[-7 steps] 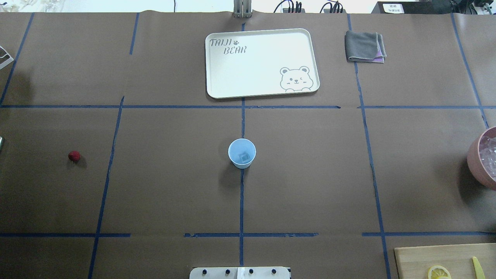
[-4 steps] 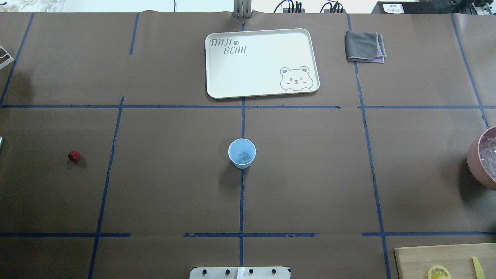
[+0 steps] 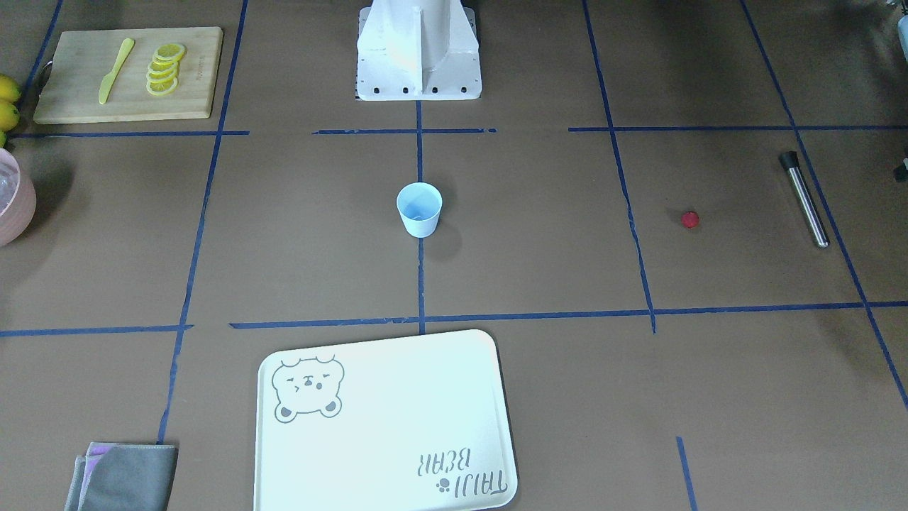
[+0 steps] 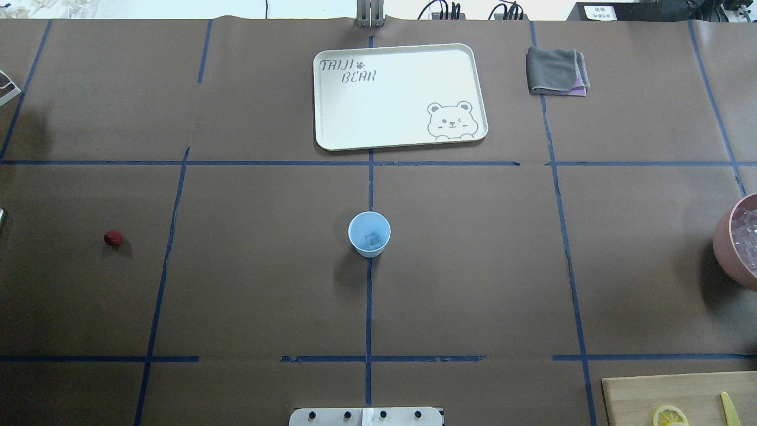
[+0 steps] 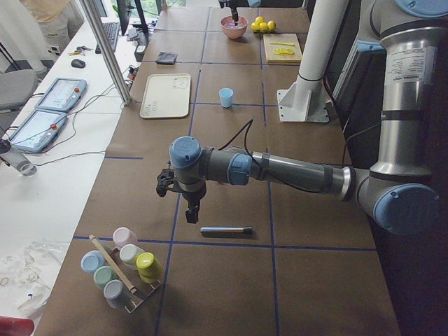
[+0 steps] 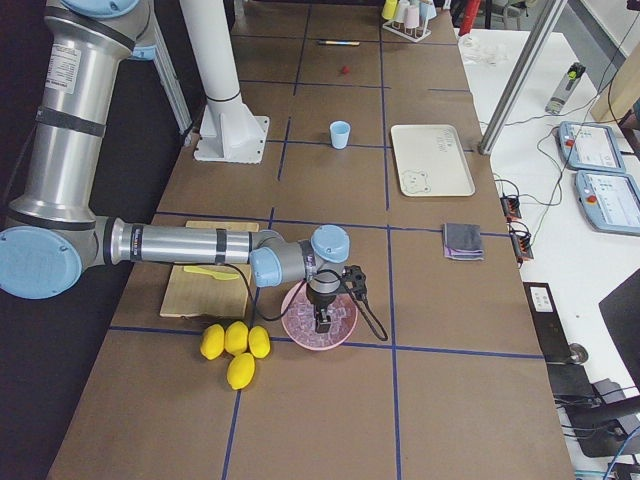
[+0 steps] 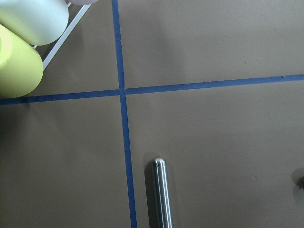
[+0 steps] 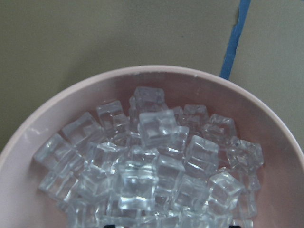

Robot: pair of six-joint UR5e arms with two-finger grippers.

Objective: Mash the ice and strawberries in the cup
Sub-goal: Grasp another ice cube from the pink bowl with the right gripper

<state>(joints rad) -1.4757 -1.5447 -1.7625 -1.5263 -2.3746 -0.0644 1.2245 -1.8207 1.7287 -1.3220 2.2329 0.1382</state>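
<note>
Blue cup (image 4: 369,234) holds one ice cube (image 4: 374,240); the strawberry (image 4: 113,238) lies apart on the bench (image 4: 473,266), so mashing is not begun. How open the left tool (image 5: 191,212) stands, I cannot tell; the right tool (image 6: 322,322) stands mostly open.

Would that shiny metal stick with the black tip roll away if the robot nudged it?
Probably: the shiny round metal rod with a black end lies flat on the brown paper, so a sideways nudge would likely roll it. Its polished surface could slip in a grip. It looks stiff.
</note>
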